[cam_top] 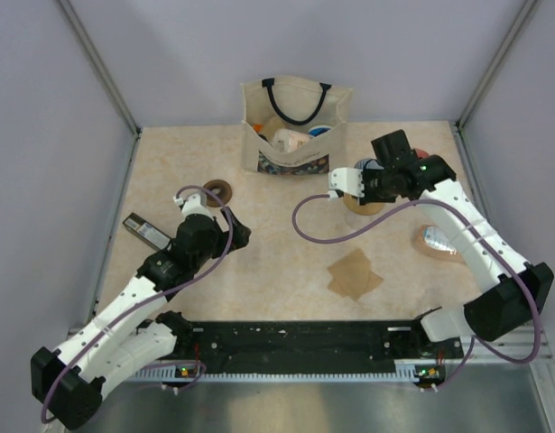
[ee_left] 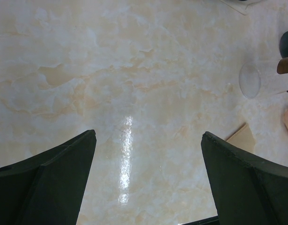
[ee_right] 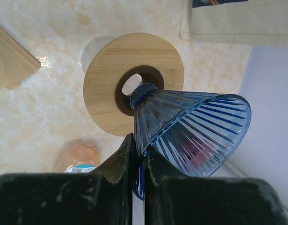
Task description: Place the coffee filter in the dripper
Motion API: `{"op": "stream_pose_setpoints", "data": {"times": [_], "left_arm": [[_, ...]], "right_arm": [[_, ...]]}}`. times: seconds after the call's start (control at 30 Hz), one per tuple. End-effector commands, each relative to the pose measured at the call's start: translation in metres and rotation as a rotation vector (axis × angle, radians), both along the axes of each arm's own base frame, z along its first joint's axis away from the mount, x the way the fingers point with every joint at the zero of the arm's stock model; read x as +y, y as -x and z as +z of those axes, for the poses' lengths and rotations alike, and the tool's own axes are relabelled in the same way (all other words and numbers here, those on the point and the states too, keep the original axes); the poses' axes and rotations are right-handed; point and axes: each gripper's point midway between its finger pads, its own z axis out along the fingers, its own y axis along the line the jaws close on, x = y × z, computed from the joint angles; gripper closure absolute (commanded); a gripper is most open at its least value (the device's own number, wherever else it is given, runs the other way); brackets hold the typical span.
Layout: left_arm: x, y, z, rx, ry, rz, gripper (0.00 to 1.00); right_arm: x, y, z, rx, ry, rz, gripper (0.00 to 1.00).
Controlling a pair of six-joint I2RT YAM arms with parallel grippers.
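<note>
1. While the filter [cam_top: 354, 275] lies flat on the table, front centre and untouched, the right gripper [ee_right: 138, 164] pinches the dripper [ee_right: 190, 126] by its rim.
2. Step, likely: settling the dripper mouth-up; filter pickup comes next.
3. Left gripper [ee_left: 148, 178] is spread wide and empty over bare tabletop.
4. Bag [cam_top: 295, 126] and right wall crowd the dripper; open room lies toward centre.

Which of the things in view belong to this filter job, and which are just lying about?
Job:
coffee filter, lying flat, untouched
dripper, clamped in the right tool
left tool, open and empty
tan ring with dark centre
glass cup

Lying about:
tote bag
dark flat item by the left arm
</note>
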Motion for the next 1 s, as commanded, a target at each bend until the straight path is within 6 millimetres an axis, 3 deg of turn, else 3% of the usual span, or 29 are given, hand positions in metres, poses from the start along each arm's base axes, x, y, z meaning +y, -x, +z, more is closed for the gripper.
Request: {"op": "stream_pose_setpoints", "data": {"times": [0.0,0.17,0.27,0.97], "left_arm": [[-0.001,-0.009,0.019,-0.05,0.01,0.017,0.01],[0.0,-0.009,0.019,-0.049,0.005,0.02,0.01],[0.001,-0.009,0.018,-0.047,0.002,0.022,0.01],[0.003,-0.008,0.014,-0.037,-0.008,0.026,0.01]], "right_arm": [[0.006,-0.016,0.015,-0.079,0.075,0.052,1.0],[0.012,-0.024,0.008,-0.079,0.073,0.052,1.0],[0.005,-0.028,0.005,-0.085,0.113,0.021,1.0],[0.01,-0.01,-0.052,0.049,0.13,-0.013,1.0]]}}
